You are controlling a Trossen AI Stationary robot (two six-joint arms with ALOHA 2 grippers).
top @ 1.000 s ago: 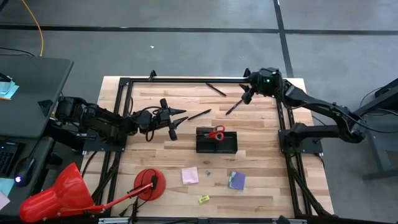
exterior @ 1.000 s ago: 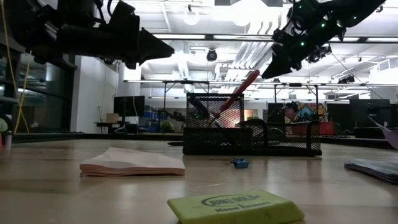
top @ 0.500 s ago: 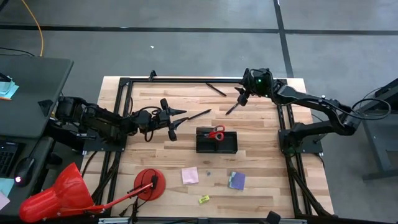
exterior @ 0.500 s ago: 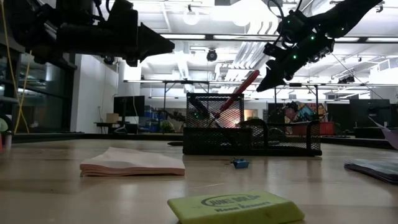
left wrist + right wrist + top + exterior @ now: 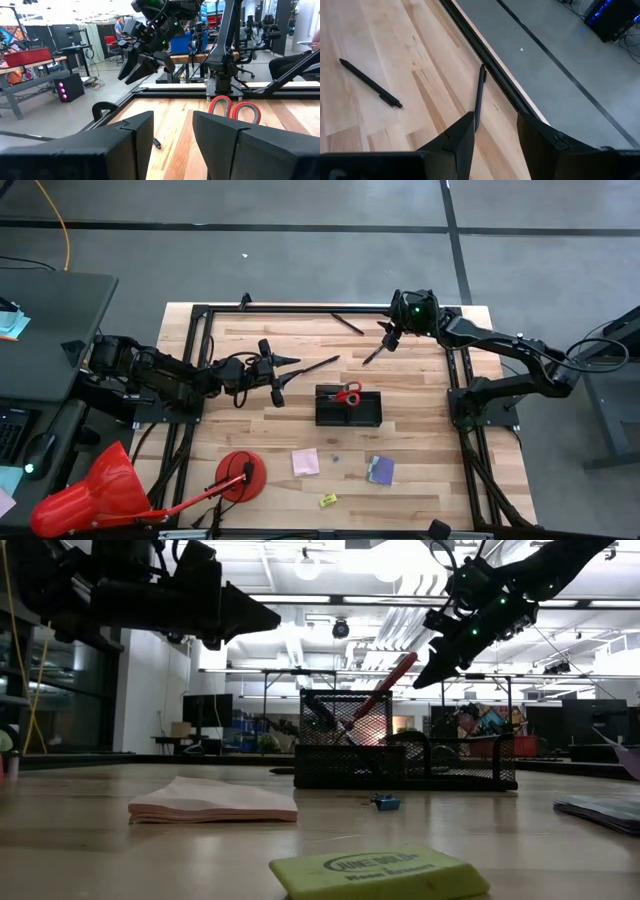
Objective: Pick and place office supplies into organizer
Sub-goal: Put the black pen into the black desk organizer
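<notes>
The black mesh organizer (image 5: 348, 409) stands mid-table with the red-handled scissors (image 5: 347, 393) upright in it, handles up (image 5: 385, 690). Three dark pens lie on the wood: one by the far rail (image 5: 348, 323), one (image 5: 320, 365) just beyond my left gripper, and one (image 5: 375, 355) near my right gripper. The pink pad (image 5: 305, 461), the purple pad (image 5: 380, 470) and the yellow piece (image 5: 327, 500) lie nearer the front edge. My left gripper (image 5: 283, 377) is open and empty, held above the table left of the organizer. My right gripper (image 5: 386, 337) is open and empty above the far pens (image 5: 479, 97).
A black frame rail (image 5: 300, 309) runs along the far edge, with side rails left and right. A red disc with a stick (image 5: 240, 476) and a red cone (image 5: 90, 490) sit at the front left. A tiny blue item (image 5: 337, 459) lies between the pads.
My right gripper has moved a little toward the table's left edge and slightly down, staying open above the far pens. It then holds still.
</notes>
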